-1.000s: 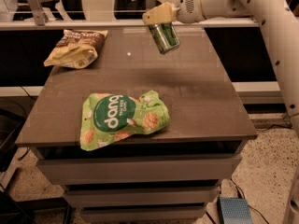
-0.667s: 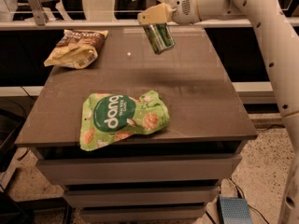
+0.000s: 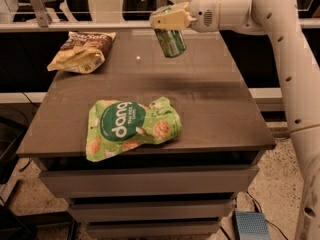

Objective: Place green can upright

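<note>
The green can (image 3: pixel 170 40) hangs in the air over the far middle of the dark table (image 3: pixel 215 109). It is nearly upright, tilted a little, with its top end in my gripper (image 3: pixel 167 19). The gripper is shut on the can's top and reaches in from the right on the white arm (image 3: pixel 280 44). The can is well above the tabletop and touches nothing else.
A green "dang" snack bag (image 3: pixel 130 127) lies flat near the table's front. A brown and yellow chip bag (image 3: pixel 82 50) lies at the far left corner. Drawers (image 3: pixel 150 184) sit under the tabletop. A rail and chairs stand behind the table.
The arm has carried the can a little to the left over the far side of the table. The can stays held and is slightly less tilted.
</note>
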Tool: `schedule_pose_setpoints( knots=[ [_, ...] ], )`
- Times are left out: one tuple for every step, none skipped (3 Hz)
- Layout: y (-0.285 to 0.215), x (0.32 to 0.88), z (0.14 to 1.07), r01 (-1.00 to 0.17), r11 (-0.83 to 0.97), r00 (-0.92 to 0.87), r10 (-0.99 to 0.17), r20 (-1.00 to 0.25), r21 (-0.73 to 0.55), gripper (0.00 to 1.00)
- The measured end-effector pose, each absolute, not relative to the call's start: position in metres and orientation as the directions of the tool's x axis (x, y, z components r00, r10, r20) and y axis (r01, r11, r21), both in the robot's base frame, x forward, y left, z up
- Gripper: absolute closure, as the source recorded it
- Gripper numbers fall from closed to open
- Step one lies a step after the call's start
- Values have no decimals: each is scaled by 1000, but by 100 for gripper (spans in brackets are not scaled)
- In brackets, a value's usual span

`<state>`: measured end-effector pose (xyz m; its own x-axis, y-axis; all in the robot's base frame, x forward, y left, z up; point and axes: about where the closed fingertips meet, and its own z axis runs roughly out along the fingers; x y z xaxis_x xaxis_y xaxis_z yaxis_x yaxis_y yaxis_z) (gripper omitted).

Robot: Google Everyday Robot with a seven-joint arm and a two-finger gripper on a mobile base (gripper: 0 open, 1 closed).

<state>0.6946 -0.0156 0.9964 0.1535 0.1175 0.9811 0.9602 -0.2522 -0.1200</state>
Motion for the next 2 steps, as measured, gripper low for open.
schedule_pose_setpoints(
  knots=[
    [-29, 681, 1006, 982, -185, 50, 126, 991, -26, 100],
    [-44, 668, 1007, 986, -165, 6, 125, 992, 15, 100]
  ],
)
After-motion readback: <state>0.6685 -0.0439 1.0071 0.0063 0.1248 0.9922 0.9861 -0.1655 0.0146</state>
